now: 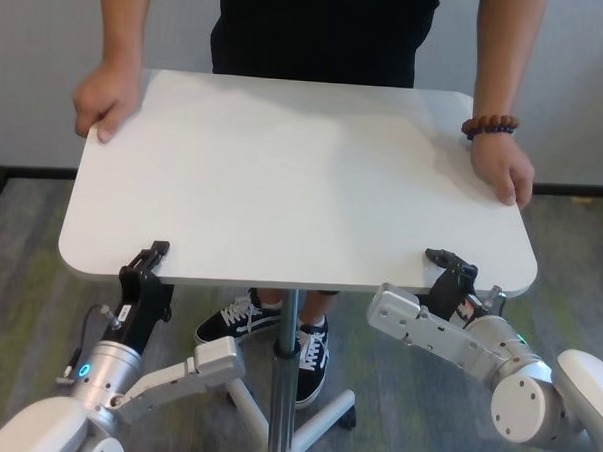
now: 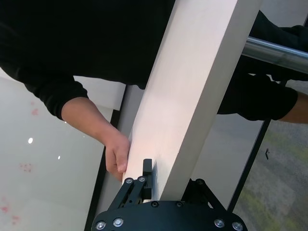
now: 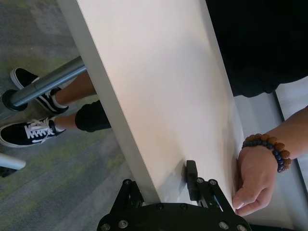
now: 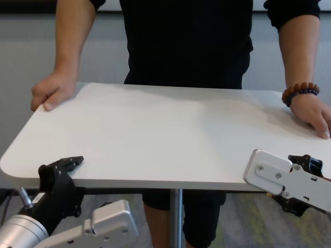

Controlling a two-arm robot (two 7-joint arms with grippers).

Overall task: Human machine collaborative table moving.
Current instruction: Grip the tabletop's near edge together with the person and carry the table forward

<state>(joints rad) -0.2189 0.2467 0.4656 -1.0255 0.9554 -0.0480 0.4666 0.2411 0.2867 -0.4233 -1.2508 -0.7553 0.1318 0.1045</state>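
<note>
Grey carpet and a pale wall frame a shared carry: person and robot hold one white table (image 1: 303,186).

Left gripper (image 1: 150,262) at seven o'clock and right gripper (image 1: 450,265) at five have their jaws open around the near edge; the person's hands (image 1: 107,99) grip the far corners. Such shallow bites could slip if the person pulls unevenly, probably tilting the top on its pole (image 1: 287,356). No readable writing.

- Office or lab-type room — indoors
- Grey carpet (image 1: 31,224) with green streaks
- Plain pale wall (image 1: 50,35), dark skirting (image 1: 573,190)
- White pedestal table (image 1: 303,186) on splayed base
</note>
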